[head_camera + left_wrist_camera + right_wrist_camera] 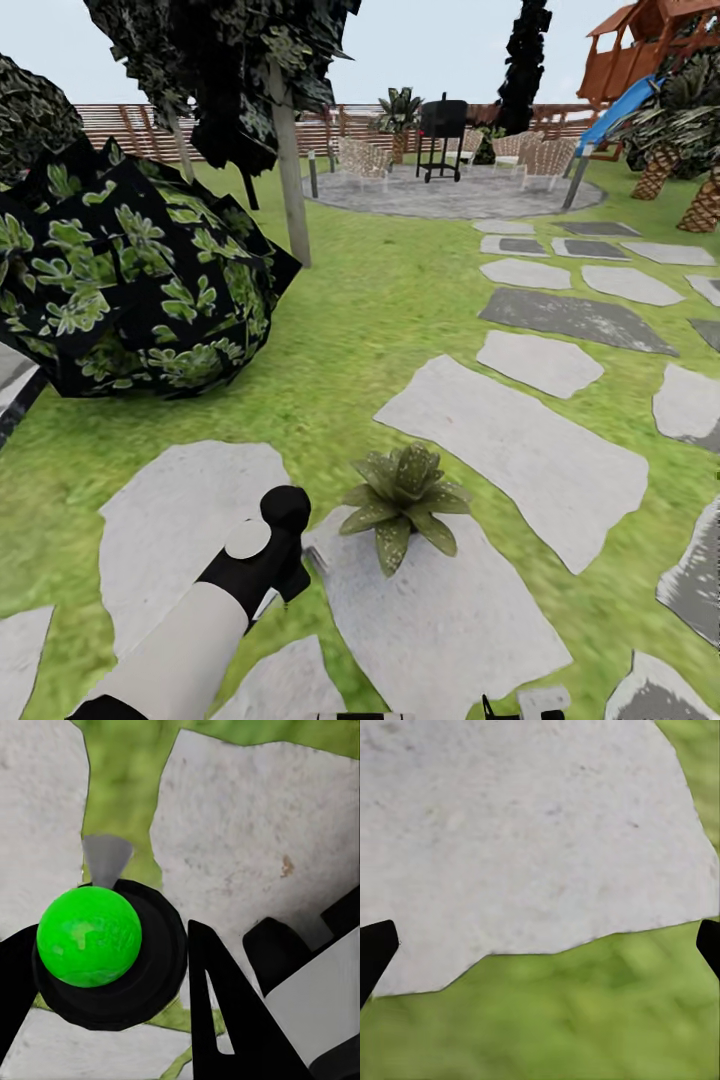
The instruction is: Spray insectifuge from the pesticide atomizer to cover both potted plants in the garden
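Note:
In the left wrist view my left gripper (105, 949) is shut on the pesticide atomizer (90, 937). I see it from above as a bright green knob on a round black top, with a grey nozzle cone pointing away over stepping stones. In the head view my left arm reaches in from the lower left, its black wrist (270, 535) just left of a potted plant (402, 493). The plant is a low rosette of speckled green leaves at a stone's edge. My right gripper (540, 952) is open over a stone's edge and grass, holding nothing.
A large dark leafy bush (130, 280) stands at the left, beside a thin tree trunk (290, 170). Grey stepping stones (520, 460) cross the lawn to the right. Far back lie a round patio (460, 195) with chairs and a grill, a fence and a playset.

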### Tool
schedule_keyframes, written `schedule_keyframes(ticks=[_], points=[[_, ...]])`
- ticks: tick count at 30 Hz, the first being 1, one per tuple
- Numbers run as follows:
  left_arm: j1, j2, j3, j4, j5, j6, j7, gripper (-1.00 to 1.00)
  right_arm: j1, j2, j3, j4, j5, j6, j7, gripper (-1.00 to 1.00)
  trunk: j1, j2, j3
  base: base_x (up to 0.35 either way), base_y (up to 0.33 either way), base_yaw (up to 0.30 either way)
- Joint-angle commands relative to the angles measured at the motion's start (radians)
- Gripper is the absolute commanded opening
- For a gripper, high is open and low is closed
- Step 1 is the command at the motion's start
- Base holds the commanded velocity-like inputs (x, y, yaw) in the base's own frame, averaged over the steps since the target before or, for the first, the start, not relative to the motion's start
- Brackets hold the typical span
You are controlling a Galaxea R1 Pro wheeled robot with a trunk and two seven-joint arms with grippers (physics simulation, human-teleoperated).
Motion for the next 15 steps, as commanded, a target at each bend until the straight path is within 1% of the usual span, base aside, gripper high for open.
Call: schedule_keyframes(ticks=[1, 11, 15], points=[[0.000, 0.000, 0.000, -0.001, -0.009, 0.010, -0.011, -1.00, -0.001, 0.000, 0.008, 0.001, 0.004, -0.002, -0.010, 1.00, 0.000, 0.000, -0.001, 0.231, 0.277, -0.300], [0.000, -0.001, 0.003, -0.001, -0.004, 0.010, -0.011, -1.00, -0.001, 0.000, 0.008, 0.001, 0.004, -0.002, -0.010, 1.00, 0.000, 0.000, -0.001, 0.236, 0.264, -0.300], [0.000, -0.001, 0.003, -0.001, -0.004, 0.010, -0.010, -1.00, -0.001, 0.000, 0.008, 0.001, 0.004, -0.002, -0.010, 1.00, 0.000, 0.000, -0.001, 0.151, 0.296, -0.300]])
